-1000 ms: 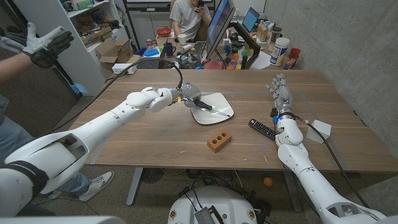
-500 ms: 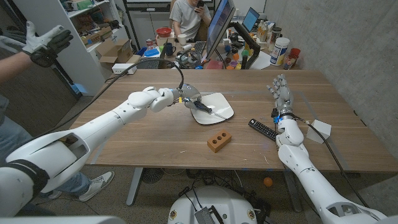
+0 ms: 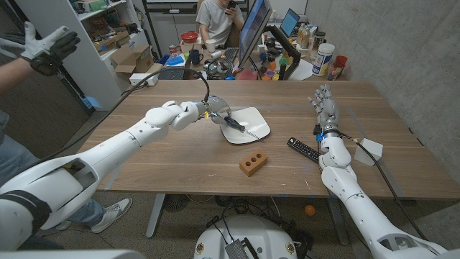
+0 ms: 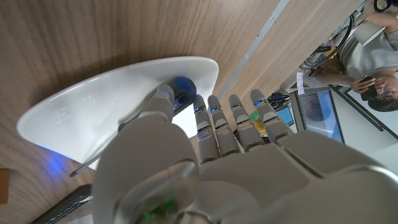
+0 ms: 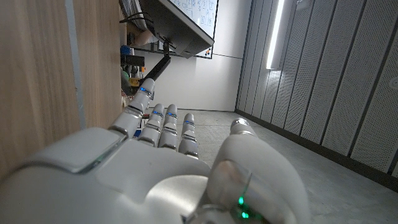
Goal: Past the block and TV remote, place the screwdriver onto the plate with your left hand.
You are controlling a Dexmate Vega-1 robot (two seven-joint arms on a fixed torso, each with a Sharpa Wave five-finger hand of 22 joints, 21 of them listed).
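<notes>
You see a matt wood-grain table [image 3: 165,155], a glossy white plate [image 4: 93,106], a brick-coloured matt block [image 3: 253,163], and your left hand [image 3: 215,111] in smooth grey plastic.

Bright, even, sharp indoor light

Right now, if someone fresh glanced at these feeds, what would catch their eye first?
Probably the left hand at the white plate mid-table, with the screwdriver lying across the plate under its fingers. Next, the right hand raised upright, empty, by the right edge, with the TV remote and orange block nearer the robot.
</notes>
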